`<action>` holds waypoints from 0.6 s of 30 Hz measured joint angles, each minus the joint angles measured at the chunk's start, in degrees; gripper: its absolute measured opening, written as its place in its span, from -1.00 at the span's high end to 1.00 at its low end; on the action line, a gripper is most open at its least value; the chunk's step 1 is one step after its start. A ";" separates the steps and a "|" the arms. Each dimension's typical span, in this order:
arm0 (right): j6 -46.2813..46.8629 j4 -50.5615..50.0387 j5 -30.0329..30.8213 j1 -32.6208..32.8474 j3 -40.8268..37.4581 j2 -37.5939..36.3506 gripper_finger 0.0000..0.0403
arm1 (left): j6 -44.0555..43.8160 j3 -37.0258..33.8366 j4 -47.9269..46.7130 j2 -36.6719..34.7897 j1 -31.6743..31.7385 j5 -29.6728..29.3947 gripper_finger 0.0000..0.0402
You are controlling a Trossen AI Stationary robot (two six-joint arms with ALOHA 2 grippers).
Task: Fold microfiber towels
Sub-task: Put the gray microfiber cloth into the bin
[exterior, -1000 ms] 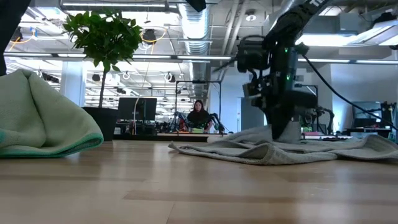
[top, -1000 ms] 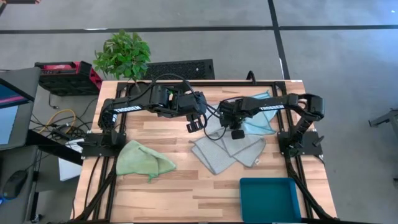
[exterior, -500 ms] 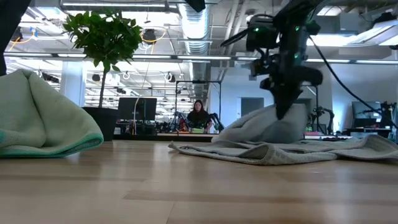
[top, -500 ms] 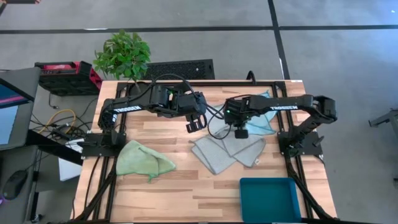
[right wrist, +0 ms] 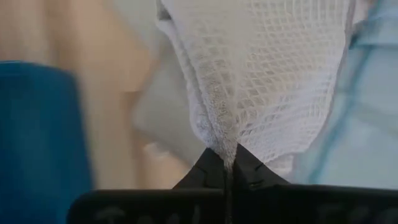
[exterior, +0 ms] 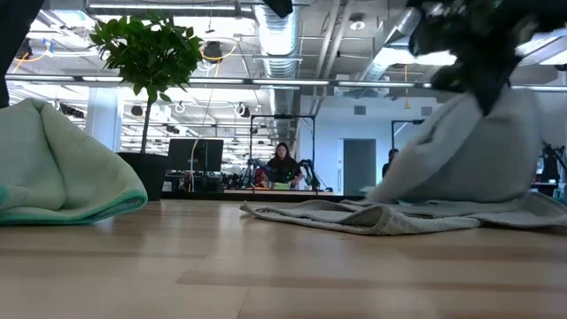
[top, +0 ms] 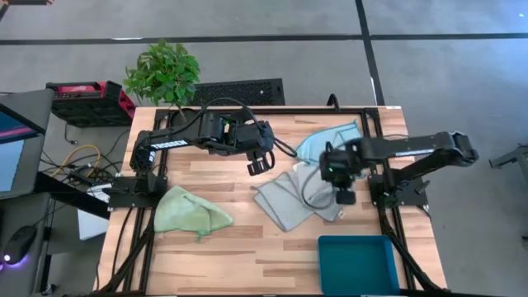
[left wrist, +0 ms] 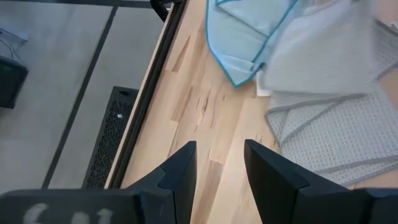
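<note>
Right gripper (top: 342, 195), pinched tight on a grey towel (right wrist: 261, 68) lifted right of mid-table for folding; left gripper (left wrist: 217, 168) waited mid-table, fingers parted, empty.

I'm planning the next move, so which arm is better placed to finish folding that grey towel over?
Right. The right gripper is already pinched on the grey towel, holding its edge lifted off the table. The left gripper hangs open and empty, off the cloth.
</note>
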 joint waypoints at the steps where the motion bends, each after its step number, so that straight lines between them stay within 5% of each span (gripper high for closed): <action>1: 2.54 -0.23 -1.06 2.06 0.00 -0.98 0.96 | 0.03 0.00 0.00 0.00 -0.04 0.32 0.36; 10: 30.93 1.91 -8.06 24.39 0.02 -4.09 0.93 | 4.41 0.00 -0.02 0.00 -1.16 2.68 0.36; 18: 49.86 14.30 -9.39 39.50 0.02 -2.36 0.90 | 6.60 0.00 0.09 0.00 -1.42 2.99 0.36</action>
